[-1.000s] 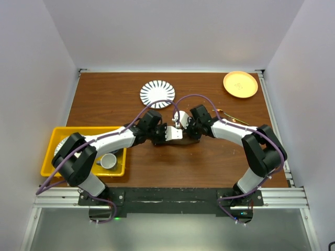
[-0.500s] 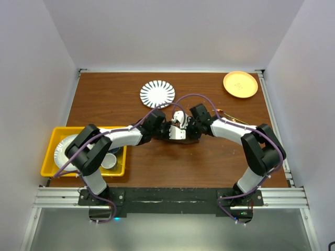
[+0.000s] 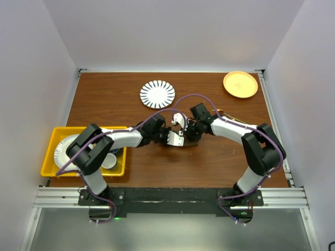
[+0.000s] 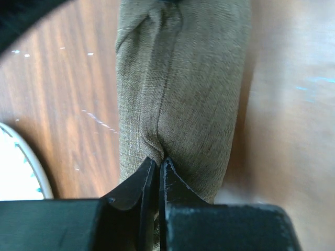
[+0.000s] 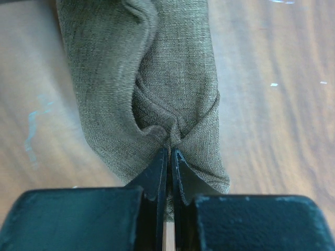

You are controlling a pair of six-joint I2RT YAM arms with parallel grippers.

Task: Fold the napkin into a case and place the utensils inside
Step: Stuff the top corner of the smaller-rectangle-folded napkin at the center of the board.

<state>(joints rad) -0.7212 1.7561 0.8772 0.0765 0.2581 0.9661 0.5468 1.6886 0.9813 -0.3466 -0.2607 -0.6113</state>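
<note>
1. At mid-desk, between the two arms: dark olive-brown cloth napkin [image 4: 183,89], bunched into a narrow, long roll above the brown wooden desk [image 3: 104,104]. Resting or lifted, cannot tell.
2. Pinched at one end by the left hand [image 4: 157,163], black fingers closed to a sliver on a raised crease of cloth.
3. Pinched at the other end by the right hand [image 5: 170,152], likewise clamped on a gathered pucker of the same napkin.
4. Along both long edges of the roll: bare wood, plain in each wrist view.
5. From above: hands nearly meeting at centre, napkin almost wholly hidden beneath them. Open wood toward the near edge and across the far left.
6. Far side: round white plate with black radial stripes [image 3: 157,94], near the hands but apart. Round orange plate [image 3: 240,84] in the far right corner, close to the desk's edge.
7. Near left edge: yellow plastic tray [image 3: 51,151] holding white dishes, beside the left arm's elbow.
8. Just behind the right forearm: thin copper-toned metal utensil [image 3: 234,117], partly covered by the arm.
9. Only in the wrist views: weave, creases and the grip itself.
10. Of the wrist views, only in the left: white plate's curved rim [image 4: 23,162] at lower left, beside the roll.
11. Only overhead: orange plate, tray, desk borders.
</note>
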